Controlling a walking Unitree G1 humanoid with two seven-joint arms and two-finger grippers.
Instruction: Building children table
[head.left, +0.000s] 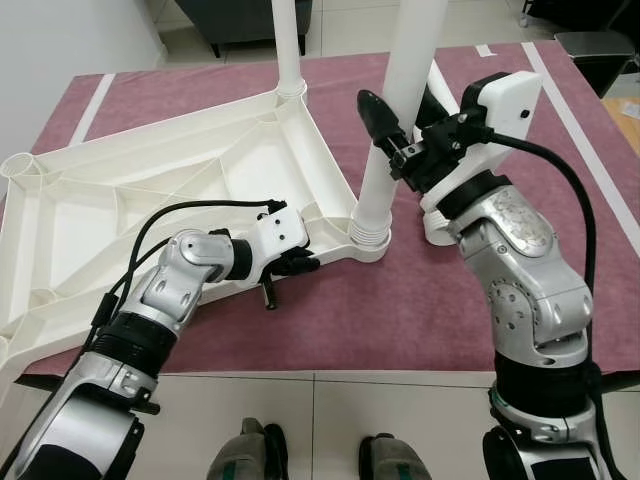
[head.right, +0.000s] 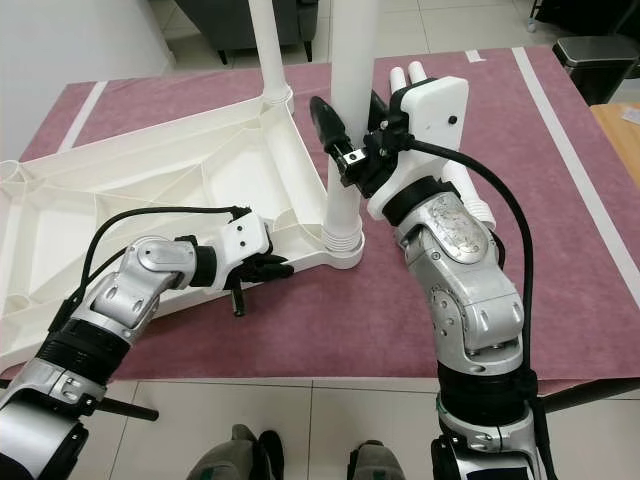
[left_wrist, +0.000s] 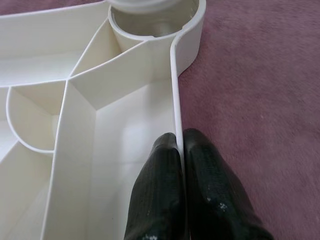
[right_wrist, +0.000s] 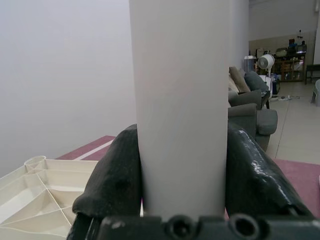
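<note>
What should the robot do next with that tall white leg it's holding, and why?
Probably bring the tall white plastic leg down into the round corner socket of the upside-down white plastic tabletop. The right gripper is clamped on the leg, which is held upright just above the socket, and the left gripper pinches the tabletop's rim to steady it.

A thick white table leg (right_wrist: 181, 105) stands upright between the two black fingers (right_wrist: 116, 175) of the right gripper (right_wrist: 182, 172), which press against it on either side. Beyond the one finger lies the ribbed white underside of the tabletop (right_wrist: 35, 187) on a maroon mat (right_wrist: 92, 147). Beyond the other finger are grey armchairs (right_wrist: 250, 107), a standing fan (right_wrist: 266, 62) and a tiled floor (right_wrist: 290, 125). A pale wall (right_wrist: 60, 75) rises behind the tabletop.
</note>
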